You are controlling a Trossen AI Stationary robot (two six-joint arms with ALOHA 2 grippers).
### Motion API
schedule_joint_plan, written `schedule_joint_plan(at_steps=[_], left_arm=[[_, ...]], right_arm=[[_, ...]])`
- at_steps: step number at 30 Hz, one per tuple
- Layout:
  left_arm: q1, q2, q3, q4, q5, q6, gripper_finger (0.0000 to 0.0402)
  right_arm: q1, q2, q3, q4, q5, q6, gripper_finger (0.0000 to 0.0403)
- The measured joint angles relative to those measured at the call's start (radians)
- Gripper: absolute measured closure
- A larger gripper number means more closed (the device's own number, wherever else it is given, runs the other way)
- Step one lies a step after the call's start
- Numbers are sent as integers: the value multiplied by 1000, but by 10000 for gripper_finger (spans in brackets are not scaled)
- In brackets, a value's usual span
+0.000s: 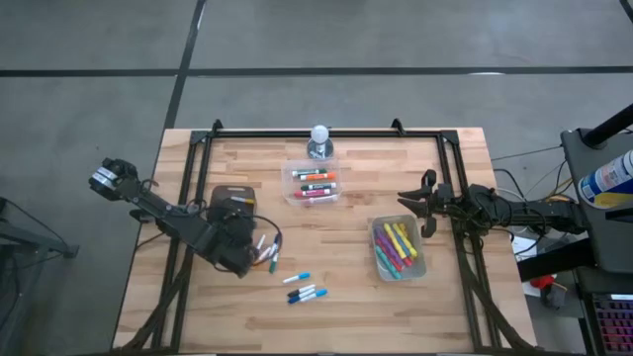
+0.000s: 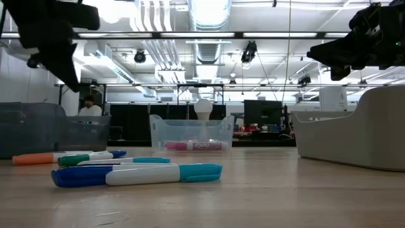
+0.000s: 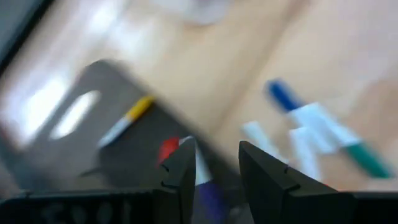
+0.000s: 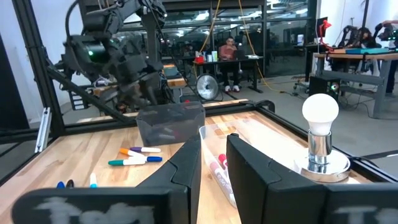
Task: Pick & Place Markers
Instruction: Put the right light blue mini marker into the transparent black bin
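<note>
Over the left half of the wooden slatted desk (image 1: 346,287), in the high view, your left gripper (image 1: 259,249) hangs at the edge of the dark grey bin, with a few loose capped markers (image 1: 267,253) scattered just beside it. More blue and teal markers (image 1: 305,292) lie nearer the front edge. A clear plastic tub (image 1: 315,183) toward the back edge holds red and orange markers, and a grey tub (image 1: 400,248) on the right holds pink, yellow and green ones. Your right gripper (image 1: 423,210) waits above the desk's right side, just beside the grey tub.

Across the low view, the blue and teal markers (image 2: 136,174) lie flat in the foreground, an orange one (image 2: 35,158) behind them, and the clear tub (image 2: 192,133) stands farther back with a white light bulb on a metal base (image 2: 202,109) behind it.

Through the left wrist view, the left jaws stand parted with a purple-and-white marker (image 3: 205,186) showing between them over the grey bin (image 3: 112,137); it looks released rather than clenched, though blur makes that uncertain. A yellow marker (image 3: 127,118) already lies in the bin.

From the right wrist view, the right jaws stand slightly apart, grasping nothing.

You appear to be past the placing step. Next, I judge, you must come down squarely over one of the loose markers beside the bin, then close on it.
</note>
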Motion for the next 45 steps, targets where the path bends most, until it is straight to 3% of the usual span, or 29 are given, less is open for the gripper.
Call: schedule_joint_plan(at_steps=[5, 8, 13, 21, 31, 36, 45], left_arm=[[37, 4, -3, 274, 129, 164, 285], [63, 27, 4, 331, 166, 255, 285], [92, 85, 7, 323, 170, 328, 297], [104, 241, 30, 309, 134, 466, 394], [104, 515, 172, 13, 48, 450, 401], [104, 575, 223, -3, 73, 486, 401], [109, 582, 257, -3, 231, 539, 401]], right_arm=[[0, 0, 0, 0, 0, 0, 335], [0, 0, 0, 0, 0, 1, 335], [0, 0, 0, 0, 0, 1, 335], [0, 0, 0, 0, 0, 0, 335], [0, 0, 0, 0, 0, 0, 335], [0, 0, 0, 0, 0, 0, 335], [0, 0, 0, 0, 0, 0, 335]])
